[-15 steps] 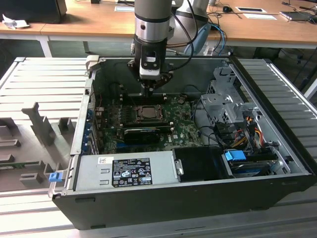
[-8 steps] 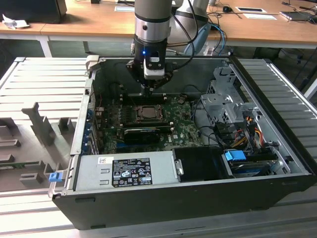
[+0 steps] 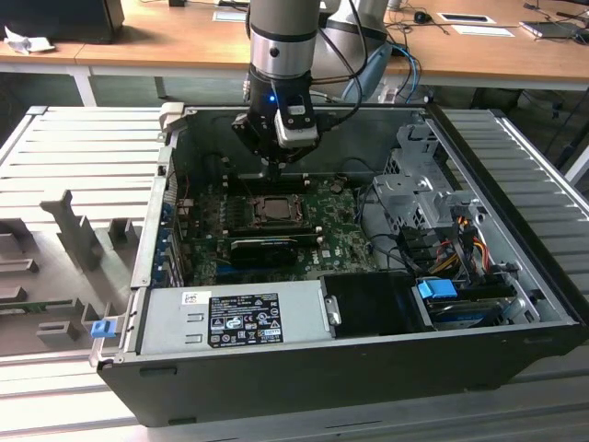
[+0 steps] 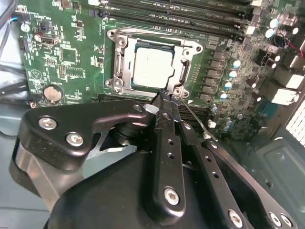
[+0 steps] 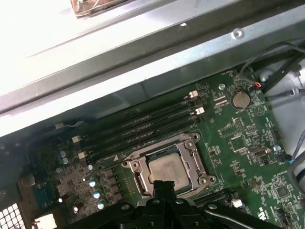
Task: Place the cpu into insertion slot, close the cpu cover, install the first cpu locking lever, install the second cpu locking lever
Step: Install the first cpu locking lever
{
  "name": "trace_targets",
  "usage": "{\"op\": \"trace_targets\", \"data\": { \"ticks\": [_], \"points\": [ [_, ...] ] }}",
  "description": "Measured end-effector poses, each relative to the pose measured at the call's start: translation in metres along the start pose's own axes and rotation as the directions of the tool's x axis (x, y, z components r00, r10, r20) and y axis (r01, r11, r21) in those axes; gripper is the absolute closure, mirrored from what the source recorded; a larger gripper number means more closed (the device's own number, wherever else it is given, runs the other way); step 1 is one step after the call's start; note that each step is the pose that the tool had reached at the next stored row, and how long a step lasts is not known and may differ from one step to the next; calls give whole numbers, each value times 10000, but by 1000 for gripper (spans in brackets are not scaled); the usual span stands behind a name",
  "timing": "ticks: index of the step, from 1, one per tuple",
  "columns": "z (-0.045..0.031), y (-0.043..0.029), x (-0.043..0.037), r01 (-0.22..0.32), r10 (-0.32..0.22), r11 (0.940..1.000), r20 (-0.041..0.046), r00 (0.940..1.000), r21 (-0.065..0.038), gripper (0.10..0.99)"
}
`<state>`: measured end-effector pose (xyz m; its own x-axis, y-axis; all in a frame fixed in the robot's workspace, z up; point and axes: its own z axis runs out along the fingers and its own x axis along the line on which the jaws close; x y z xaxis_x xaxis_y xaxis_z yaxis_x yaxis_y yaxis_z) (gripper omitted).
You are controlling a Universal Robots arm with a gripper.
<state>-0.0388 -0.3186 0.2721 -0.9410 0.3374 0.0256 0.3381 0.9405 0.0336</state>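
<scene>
Gripper (image 4: pixel 164 97) has its black fingers pressed together, tips at the near edge of the insertion slot (image 4: pixel 155 64), right by a corner screw of the socket frame; nothing pinched between them. In the first wrist view the gripper (image 5: pixel 162 183) tips sit against the socket's edge as well. In the exterior view the gripper (image 3: pixel 276 164) hangs low inside the open computer case (image 3: pixel 515 304), just above the far side of the socket.

The cpu (image 4: pixel 152 67) lies flat in the slot, pale square face up, seen in both wrist views (image 5: pixel 166 169). The cpu cover (image 4: pixel 125 59) is down over it, silver frame around the chip, middle cut-out showing the chip. A thin wire lever (image 4: pixel 198 123) runs slanted from the socket corner near the fingertips, off toward the board edge; whether it is latched, cannot tell.

Socket sits on the green motherboard (image 4: pixel 62 62). Long dark memory slots (image 5: pixel 143 126) run beside the socket. A round coin battery (image 5: pixel 240 99) is on the board, well apart from the socket. In the exterior view a grey power supply (image 3: pixel 230 318) fills the case's near side, and a wooden desk (image 3: pixel 166 37) is behind the case.
</scene>
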Motion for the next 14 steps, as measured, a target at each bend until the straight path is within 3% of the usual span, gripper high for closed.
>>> {"op": "trace_targets", "data": {
  "ticks": [4, 8, 10, 11, 14],
  "points": [
    [0, -1, 1, 503, -503, 9987, -17, 9987, 14, 980],
    [1, -21, 56, 522, -522, 9986, -25, 9986, -9, 980],
    [1, -38, 97, 528, -531, 9983, -94, 9985, -251, 980],
    [6, -40, 103, 662, -671, 9966, -170, 9976, -489, 980],
    [27, -41, 103, 1604, -1615, 9859, -207, 9867, -475, 980]
  ]
}}
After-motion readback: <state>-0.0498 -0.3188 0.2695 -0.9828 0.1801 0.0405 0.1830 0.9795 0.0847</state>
